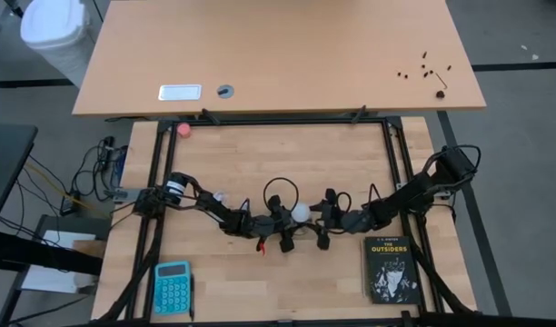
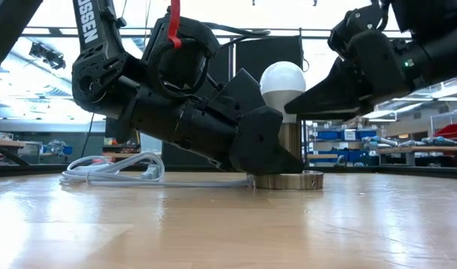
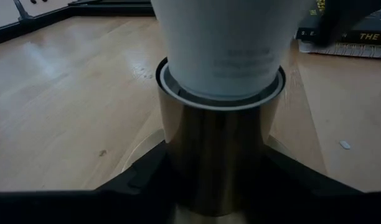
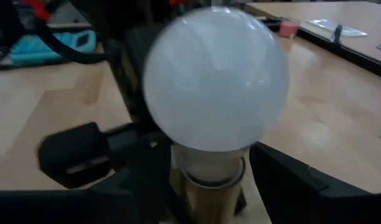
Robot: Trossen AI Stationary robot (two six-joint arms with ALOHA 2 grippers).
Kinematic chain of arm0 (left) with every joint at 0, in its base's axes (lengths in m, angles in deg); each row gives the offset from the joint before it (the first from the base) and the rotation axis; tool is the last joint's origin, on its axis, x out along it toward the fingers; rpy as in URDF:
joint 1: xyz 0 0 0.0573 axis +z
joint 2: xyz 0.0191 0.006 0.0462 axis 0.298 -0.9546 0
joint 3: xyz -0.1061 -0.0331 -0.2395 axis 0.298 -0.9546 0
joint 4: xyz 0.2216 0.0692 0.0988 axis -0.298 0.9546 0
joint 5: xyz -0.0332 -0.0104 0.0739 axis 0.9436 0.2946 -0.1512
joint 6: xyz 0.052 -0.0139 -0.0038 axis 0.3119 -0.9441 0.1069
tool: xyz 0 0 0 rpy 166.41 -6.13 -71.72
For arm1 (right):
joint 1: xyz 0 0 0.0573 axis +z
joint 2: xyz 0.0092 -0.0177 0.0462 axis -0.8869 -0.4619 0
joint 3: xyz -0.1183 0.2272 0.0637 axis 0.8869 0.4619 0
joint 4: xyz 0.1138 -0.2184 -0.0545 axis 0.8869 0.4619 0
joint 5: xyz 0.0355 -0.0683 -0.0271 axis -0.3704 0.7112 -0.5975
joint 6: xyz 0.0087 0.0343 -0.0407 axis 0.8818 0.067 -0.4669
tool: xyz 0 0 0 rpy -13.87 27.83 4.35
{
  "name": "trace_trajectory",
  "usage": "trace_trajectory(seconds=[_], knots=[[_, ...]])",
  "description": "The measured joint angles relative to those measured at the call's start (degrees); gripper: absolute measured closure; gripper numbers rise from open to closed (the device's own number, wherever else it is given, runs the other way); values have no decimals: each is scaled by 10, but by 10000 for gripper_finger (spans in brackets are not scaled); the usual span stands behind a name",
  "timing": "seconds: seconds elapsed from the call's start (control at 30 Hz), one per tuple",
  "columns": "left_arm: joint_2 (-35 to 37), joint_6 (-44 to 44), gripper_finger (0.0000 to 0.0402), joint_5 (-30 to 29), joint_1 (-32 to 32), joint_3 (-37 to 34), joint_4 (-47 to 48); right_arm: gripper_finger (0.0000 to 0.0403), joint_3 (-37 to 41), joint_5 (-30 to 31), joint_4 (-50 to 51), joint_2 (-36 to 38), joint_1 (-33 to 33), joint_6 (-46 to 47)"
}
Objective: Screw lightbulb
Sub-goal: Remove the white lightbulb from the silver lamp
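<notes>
Two hands met near the worktop's middle: left hand [image 1: 280, 224] pinched the socket [image 2: 288, 153], right hand [image 1: 320, 223] pinched the lightbulb [image 2: 282, 84] standing in it, needing more turns.

One bulb [image 1: 300, 213], one socket [image 2: 288, 178], one white cord [image 2: 113, 170], one book [image 1: 390, 268], one calculator [image 1: 172, 287], one pink ball [image 1: 183, 130], two grippers: left [image 1: 280, 224], right [image 1: 325, 218]

A teal calculator [image 1: 173, 288] was seen at seven o'clock on the wooden table [image 1: 260, 154], a black paperback [image 1: 390, 268] at five o'clock, a pink ball [image 1: 183, 130] at eleven o'clock.
</notes>
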Motion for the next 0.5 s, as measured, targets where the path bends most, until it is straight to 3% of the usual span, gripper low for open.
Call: trace_trajectory(seconds=[0.23,0.3,0.43,0.5], knots=[[0,-4,205,-6,2,0,0,174,0,87,62,7,7,15],[0,-2,205,-5,2,0,0,174,0,158,102,19,24,32],[0,1,205,1,-1,0,0,174,1,372,214,56,76,136],[0,1,205,2,-1,0,0,174,1,416,248,63,94,186]])
